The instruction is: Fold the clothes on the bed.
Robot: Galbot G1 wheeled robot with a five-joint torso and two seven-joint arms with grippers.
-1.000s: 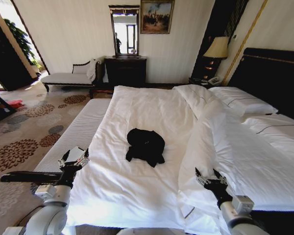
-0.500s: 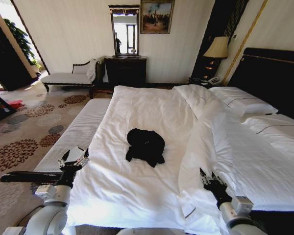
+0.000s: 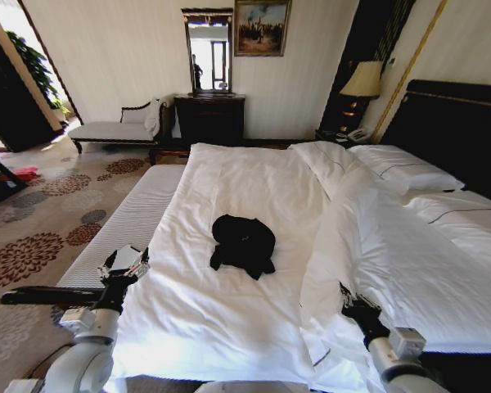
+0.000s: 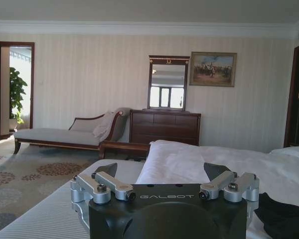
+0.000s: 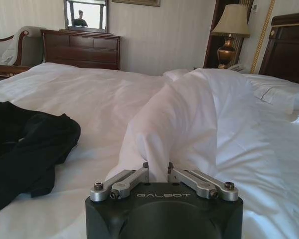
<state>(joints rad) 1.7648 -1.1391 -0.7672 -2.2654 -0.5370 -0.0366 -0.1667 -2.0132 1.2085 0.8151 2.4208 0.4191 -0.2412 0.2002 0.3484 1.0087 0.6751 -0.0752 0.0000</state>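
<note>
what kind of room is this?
Likely a hotel bedroom: a large bed with white linen and a dark headboard, a bedside lamp, a chaise, and a framed painting.

Black top (image 3: pixel 243 243) crumpled mid white bed (image 3: pixel 229 188)

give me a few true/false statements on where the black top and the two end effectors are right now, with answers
1. The black top lies crumpled on the bed. True.
2. The right end effector is closed on the black top. False: it pinches a fold of the white duvet, apart from the top.
3. The left end effector is open and holds nothing. True.
4. The left end effector is over the pillows. False: it sits by the padded bench at the bed's left edge.
5. The black top hangs off the bench. False: it rests on the bed.
</note>
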